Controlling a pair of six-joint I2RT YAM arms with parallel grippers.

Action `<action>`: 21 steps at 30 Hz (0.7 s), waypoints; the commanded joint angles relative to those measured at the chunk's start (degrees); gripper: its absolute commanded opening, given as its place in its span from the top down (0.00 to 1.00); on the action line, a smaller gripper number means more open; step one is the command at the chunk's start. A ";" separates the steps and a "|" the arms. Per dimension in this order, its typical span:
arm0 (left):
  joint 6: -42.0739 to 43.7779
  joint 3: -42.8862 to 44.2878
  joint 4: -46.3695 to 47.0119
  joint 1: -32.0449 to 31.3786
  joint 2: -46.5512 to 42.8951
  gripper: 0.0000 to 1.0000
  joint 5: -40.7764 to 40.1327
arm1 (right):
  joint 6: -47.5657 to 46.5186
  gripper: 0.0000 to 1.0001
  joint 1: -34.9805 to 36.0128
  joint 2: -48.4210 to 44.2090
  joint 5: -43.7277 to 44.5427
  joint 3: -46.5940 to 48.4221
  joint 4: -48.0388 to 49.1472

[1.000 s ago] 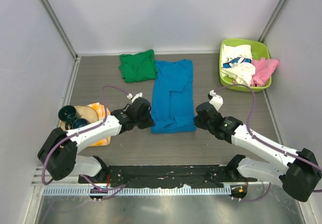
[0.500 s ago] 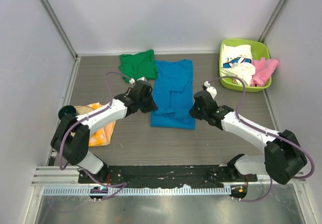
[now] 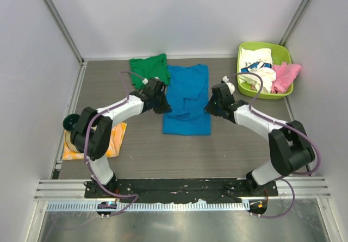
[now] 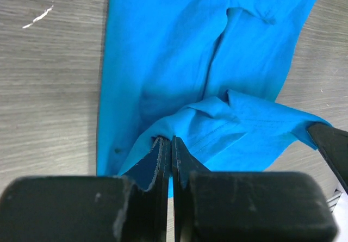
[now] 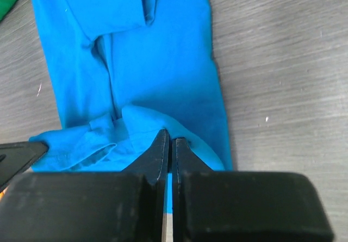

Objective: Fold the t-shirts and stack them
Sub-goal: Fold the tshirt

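A bright blue t-shirt (image 3: 187,98) lies in the middle of the table, its near hem lifted and carried over its own body. My left gripper (image 3: 163,107) is shut on the left corner of that hem (image 4: 163,138). My right gripper (image 3: 210,109) is shut on the right corner (image 5: 169,134). The blue shirt fills both wrist views (image 4: 179,51) (image 5: 147,62). A green t-shirt (image 3: 148,70) lies folded at the back left, touching the blue one. White printed (image 3: 256,67) and pink (image 3: 285,76) t-shirts sit in a lime green basket (image 3: 286,51).
An orange-yellow checked cloth (image 3: 111,141) lies at the left edge of the table under a dark green round object (image 3: 69,123). The basket stands at the back right. Grey walls enclose the table on three sides.
Both grippers have moved away from me toward the back of the table, carrying the blue shirt's near hem with them, so the shirt now looks shorter.
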 commanded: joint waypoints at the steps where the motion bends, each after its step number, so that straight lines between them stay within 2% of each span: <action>1: 0.93 4.12 2.46 2.37 3.08 0.94 2.75 | -0.90 0.99 -2.62 5.61 -2.49 5.98 3.57; 3: 0.84 6.31 2.55 4.21 5.18 0.91 3.36 | -0.81 0.99 -3.85 8.25 -3.46 8.35 3.75; 5: 0.76 8.95 2.38 5.88 7.30 0.82 3.98 | -0.90 0.87 -5.52 13.60 -5.30 13.45 3.84; 6: 0.49 12.44 2.11 7.80 9.48 0.71 6.07 | -1.08 0.83 -6.13 15.88 -6.09 15.64 3.67; 7: 0.49 14.39 2.11 8.69 10.99 0.62 6.79 | -1.08 0.69 -7.18 19.65 -7.06 20.19 3.75; 8: 0.40 16.76 0.98 10.53 12.39 0.40 7.32 | -0.99 0.61 -7.80 22.03 -9.50 22.84 3.23; 9: 0.40 21.92 0.27 11.50 13.97 0.30 8.02 | -0.99 0.52 -8.15 23.80 -9.44 25.31 2.70; 10: 0.40 24.67 -0.43 12.30 17.21 0.21 9.94 | -0.99 0.33 -8.42 25.29 -9.27 29.59 1.91; 11: 0.40 27.30 -2.87 13.61 18.72 0.05 10.83 | -1.08 0.26 -8.86 28.35 -8.92 31.55 0.08; 13: 0.93 33.12 -5.00 14.50 21.71 0.00 13.29 | -2.21 0.18 -9.04 29.79 -8.39 35.42 -2.21; 15: 1.54 32.62 -5.28 14.77 21.11 0.00 13.48 | -2.83 0.16 -9.04 27.70 -6.21 34.65 -2.58; 17: 1.29 28.76 -3.35 14.68 16.83 0.00 12.86 | -3.62 0.16 -9.04 24.27 -5.57 29.31 1.26; 21: 0.40 12.61 3.51 12.92 6.89 0.00 12.07 | -4.85 0.16 -8.16 13.03 -4.61 20.16 3.93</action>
